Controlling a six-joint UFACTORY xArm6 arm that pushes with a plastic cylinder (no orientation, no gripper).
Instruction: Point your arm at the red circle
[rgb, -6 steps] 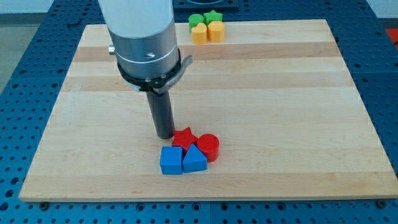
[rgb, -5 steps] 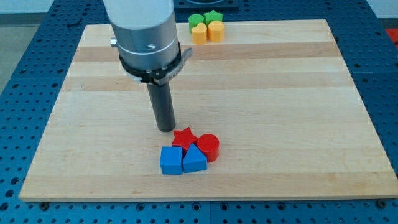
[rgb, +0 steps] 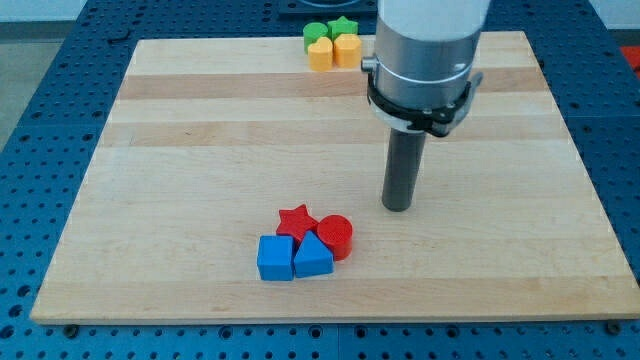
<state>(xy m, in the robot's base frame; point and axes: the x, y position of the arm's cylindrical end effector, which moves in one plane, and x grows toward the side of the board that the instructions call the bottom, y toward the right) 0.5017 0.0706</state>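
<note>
The red circle lies on the wooden board near the view's bottom centre. It touches the red star on its left and the blue triangle below it. A blue cube sits left of the triangle. My tip rests on the board to the upper right of the red circle, a short gap away, touching no block.
At the board's top edge a cluster holds a green circle, a green star, a yellow heart and a yellow block. The arm's wide grey body rises above the rod.
My tip has moved from just left of the red star across to the view's right, and now stands upper right of the red circle. The blocks have not moved.
</note>
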